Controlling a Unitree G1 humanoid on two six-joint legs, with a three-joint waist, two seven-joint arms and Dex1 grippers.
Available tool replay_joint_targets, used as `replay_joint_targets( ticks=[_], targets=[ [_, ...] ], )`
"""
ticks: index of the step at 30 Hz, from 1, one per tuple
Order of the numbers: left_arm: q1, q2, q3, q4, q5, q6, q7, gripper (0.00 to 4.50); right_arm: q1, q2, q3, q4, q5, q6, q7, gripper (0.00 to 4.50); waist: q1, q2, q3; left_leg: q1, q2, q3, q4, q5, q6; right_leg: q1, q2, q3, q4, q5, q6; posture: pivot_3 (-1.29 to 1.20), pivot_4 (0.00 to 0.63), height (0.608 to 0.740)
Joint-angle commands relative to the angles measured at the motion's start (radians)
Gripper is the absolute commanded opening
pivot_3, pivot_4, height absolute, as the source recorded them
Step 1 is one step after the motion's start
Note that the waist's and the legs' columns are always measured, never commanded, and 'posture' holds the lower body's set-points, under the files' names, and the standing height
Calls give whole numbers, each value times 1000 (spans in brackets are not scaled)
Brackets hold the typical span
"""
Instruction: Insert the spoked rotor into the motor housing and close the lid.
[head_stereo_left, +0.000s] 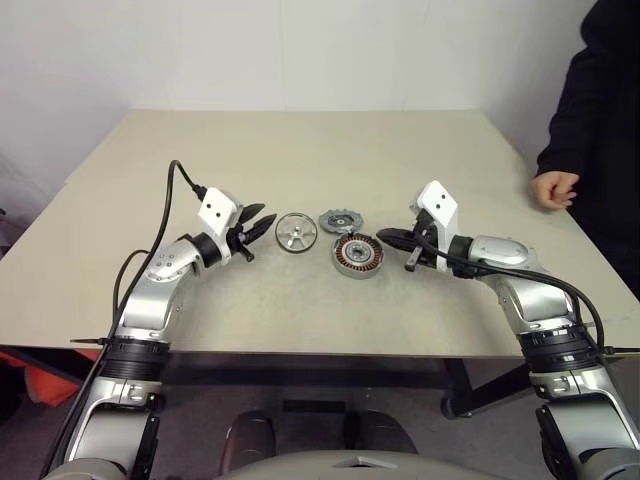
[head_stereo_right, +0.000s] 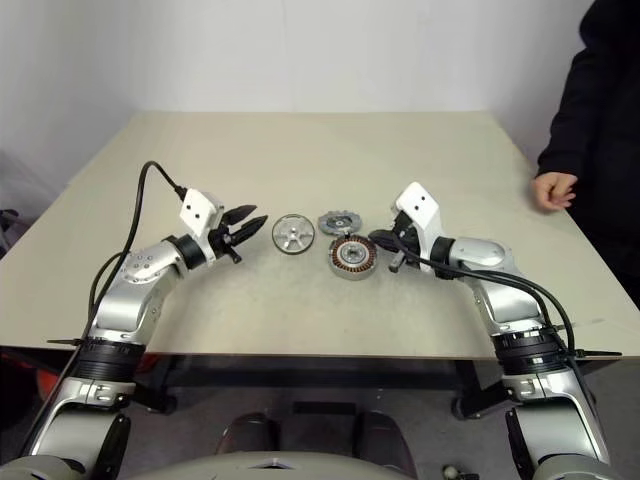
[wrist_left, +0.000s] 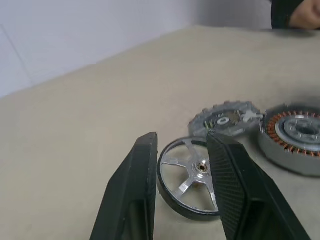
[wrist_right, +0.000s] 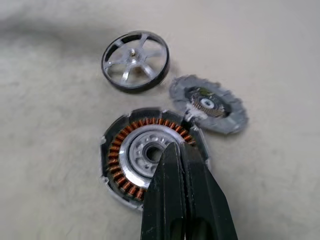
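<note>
The spoked rotor (head_stereo_left: 296, 231), a silver wheel with a dark rim, lies flat on the table. The grey toothed lid (head_stereo_left: 339, 220) lies to its right. The motor housing (head_stereo_left: 358, 256), with copper windings, lies just in front of the lid. My left gripper (head_stereo_left: 258, 228) hovers just left of the rotor, open and empty; in the left wrist view the rotor (wrist_left: 187, 175) shows between its fingers (wrist_left: 145, 170). My right gripper (head_stereo_left: 385, 238) is shut and empty, its tip at the housing's right edge; the right wrist view has it over the housing (wrist_right: 125, 155).
A person in dark clothing stands at the table's right edge with a hand (head_stereo_left: 555, 188) resting on the tan table (head_stereo_left: 300, 140). Black cables run along both arms.
</note>
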Motion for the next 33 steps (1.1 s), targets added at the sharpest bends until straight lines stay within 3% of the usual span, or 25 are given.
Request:
replay_joint_targets(
  ticks=[1,3,6,10,14,22,26,33],
  targets=[
    [-98,57,-55,93,89,-114,-65,1612,-37,6,-9,-5,-9,-21,-18,0,1,0,0,0,0,0,0,0,0,0,0,0,0,0,0,0,0,740],
    [-145,78,-91,163,122,-175,-115,1612,-38,7,-8,-5,-10,-21,-17,0,4,0,0,0,0,0,0,0,0,0,0,0,0,0,0,0,0,740],
    [-241,104,-144,296,183,-295,-179,2157,-37,7,-12,-15,-10,-20,-18,0,7,0,0,0,0,0,0,0,0,0,0,0,0,0,0,0,0,740],
    [-369,123,-212,479,281,-463,-224,3503,-26,13,-22,-34,-13,-21,-37,0,11,0,0,0,0,0,-1,0,0,0,0,0,0,1,-2,0,0,740],
    [-435,106,-215,599,282,-532,-258,3503,4,19,-32,-58,-17,-18,-74,0,18,0,0,0,0,0,-1,1,-1,0,0,0,0,1,-2,0,0,740],
    [-360,5,-24,555,61,-232,-192,3503,88,11,-60,-134,-5,2,-130,0,28,0,0,0,0,0,0,1,-2,0,-1,0,0,4,-6,0,0,740],
    [-288,-93,107,404,-118,73,-76,3503,88,6,-57,-140,-12,6,-133,0,27,-1,0,-1,0,0,0,1,-2,0,-1,0,0,4,-6,0,0,740],
    [-246,-233,234,263,-287,377,145,3503,44,5,-50,-113,-13,5,-113,0,27,-1,0,-1,0,0,1,0,0,0,-1,-1,0,2,-4,0,0,740]
  ],
)
